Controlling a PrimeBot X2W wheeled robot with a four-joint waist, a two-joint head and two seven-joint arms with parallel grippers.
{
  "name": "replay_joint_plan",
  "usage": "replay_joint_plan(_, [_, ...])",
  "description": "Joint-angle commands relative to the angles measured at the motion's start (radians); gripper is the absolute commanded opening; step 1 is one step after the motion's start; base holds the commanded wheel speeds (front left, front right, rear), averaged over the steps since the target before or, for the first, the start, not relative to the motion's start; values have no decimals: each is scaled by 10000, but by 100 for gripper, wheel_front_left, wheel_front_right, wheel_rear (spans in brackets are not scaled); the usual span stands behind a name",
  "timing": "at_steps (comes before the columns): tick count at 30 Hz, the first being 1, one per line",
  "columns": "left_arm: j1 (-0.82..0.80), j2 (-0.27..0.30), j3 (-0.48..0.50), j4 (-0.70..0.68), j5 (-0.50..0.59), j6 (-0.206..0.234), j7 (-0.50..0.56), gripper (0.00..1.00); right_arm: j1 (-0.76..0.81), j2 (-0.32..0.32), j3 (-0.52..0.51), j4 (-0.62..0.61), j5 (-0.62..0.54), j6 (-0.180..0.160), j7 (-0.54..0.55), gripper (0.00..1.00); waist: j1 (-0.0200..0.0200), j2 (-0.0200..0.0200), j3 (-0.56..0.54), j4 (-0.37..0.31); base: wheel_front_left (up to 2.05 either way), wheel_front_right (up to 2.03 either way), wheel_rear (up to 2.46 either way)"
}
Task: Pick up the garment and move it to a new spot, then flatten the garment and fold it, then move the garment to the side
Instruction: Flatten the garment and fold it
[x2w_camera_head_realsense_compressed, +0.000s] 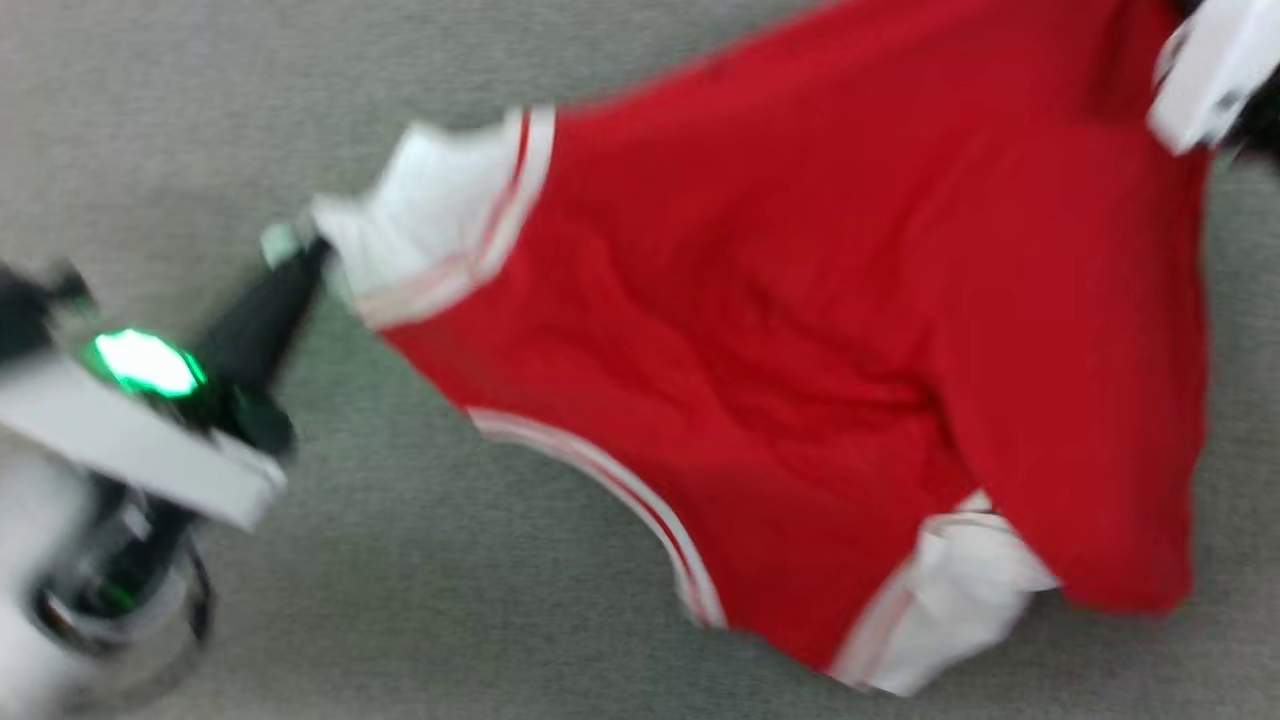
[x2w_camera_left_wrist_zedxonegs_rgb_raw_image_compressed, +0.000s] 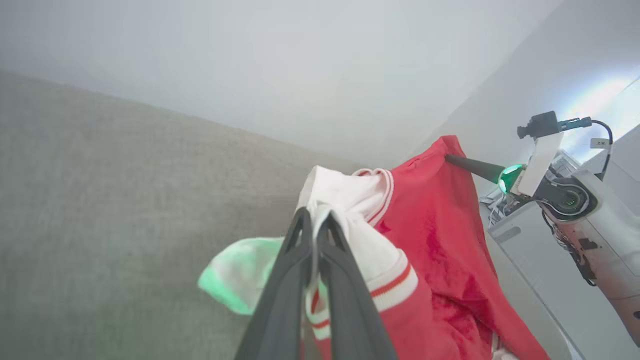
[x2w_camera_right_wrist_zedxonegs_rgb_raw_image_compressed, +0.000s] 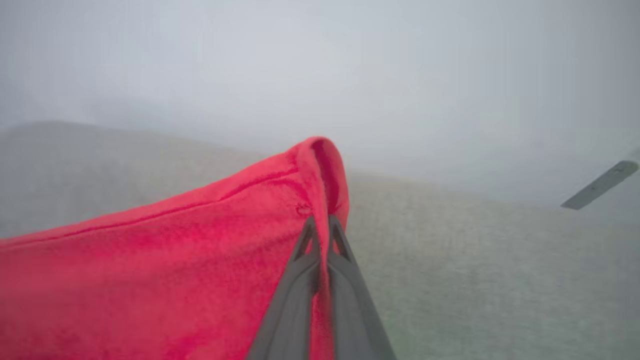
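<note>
- Left gripper (x2w_camera_left_wrist_zedxonegs_rgb_raw_image_compressed: 315, 220) fingers pressed together on a white sleeve (x2w_camera_left_wrist_zedxonegs_rgb_raw_image_compressed: 350, 200) of the garment (x2w_camera_head_realsense_compressed: 780, 330); I see cloth pinched between them.
- Right gripper (x2w_camera_right_wrist_zedxonegs_rgb_raw_image_compressed: 318, 224) likewise closed, clamped on a red fold (x2w_camera_right_wrist_zedxonegs_rgb_raw_image_compressed: 320, 165) at the garment's edge.
- Garment stretched between both grippers over the grey textured surface (x2w_camera_head_realsense_compressed: 420, 560), second white sleeve (x2w_camera_head_realsense_compressed: 960, 600) at its lower side in head view.
- Head view blurred; I cannot tell whether cloth touches the surface.

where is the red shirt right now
Head view: the garment spans the middle and right over the grey surface, held by the left gripper at a white sleeve and the right gripper at a red edge.
</note>
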Motion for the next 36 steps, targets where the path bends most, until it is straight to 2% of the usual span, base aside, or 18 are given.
replay_joint_plan(1, [-590,194,91,50,-345,19,145,0,-302,229,-395,80,-229,-16,-174,0,0,0,118,-398,0,0,0])
replay_joint_plan(6, [-3334,578,344,990,-1169,19,1409,0,-1677,1022,-2176,498,-1560,-19,-957,0,0,0,516,-1005,0,0,0])
replay_joint_plan(7, [-3963,555,361,1296,-1170,21,1671,0,-2003,1229,-2598,578,-1832,-19,-1144,0,0,0,583,-1084,0,0,0])
replay_joint_plan(8, [-3963,555,361,1296,-1170,21,1671,0,-2003,1229,-2598,578,-1832,-19,-1144,0,0,0,583,-1084,0,0,0])
replay_joint_plan(12, [-6526,149,465,2642,-1263,22,2529,0,-3378,1854,-4093,742,-2976,-26,-2026,0,0,0,771,-1340,0,0,0])
replay_joint_plan(16, [-8768,-245,817,3916,-1231,25,2520,0,-4703,2330,-5499,970,-3279,-33,-3157,0,0,0,783,-1610,0,0,0])
replay_joint_plan(19, [-9895,-481,1027,4606,-1227,33,2251,0,-5282,2449,-5988,1306,-3631,-53,-3898,0,0,0,719,-1699,0,0,0])
replay_joint_plan(21, [-10248,-565,996,4879,-1245,33,2172,0,-5439,2479,-5933,1648,-3685,-53,-4097,0,0,0,660,-1714,0,0,0])
replay_joint_plan(24, [-9905,-626,666,4748,-1313,31,2244,0,-5177,2498,-5657,2155,-3519,-50,-4230,0,0,0,610,-1685,0,0,0])
replay_joint_plan(28, [-8447,-407,519,4382,-1871,24,1892,0,-4381,2518,-5113,2688,-3305,-39,-4263,0,0,0,560,-1641,0,0,0])
replay_joint_plan(32, [-6177,-451,671,3617,-2598,22,1166,0,-3018,2496,-4372,2682,-2819,-28,-4091,0,0,0,497,-1444,0,0,0])
replay_joint_plan(36, [-3899,-541,782,2680,-2901,18,506,0,-1533,2361,-3560,2103,-2030,-27,-3676,0,0,0,458,-1298,0,0,0])
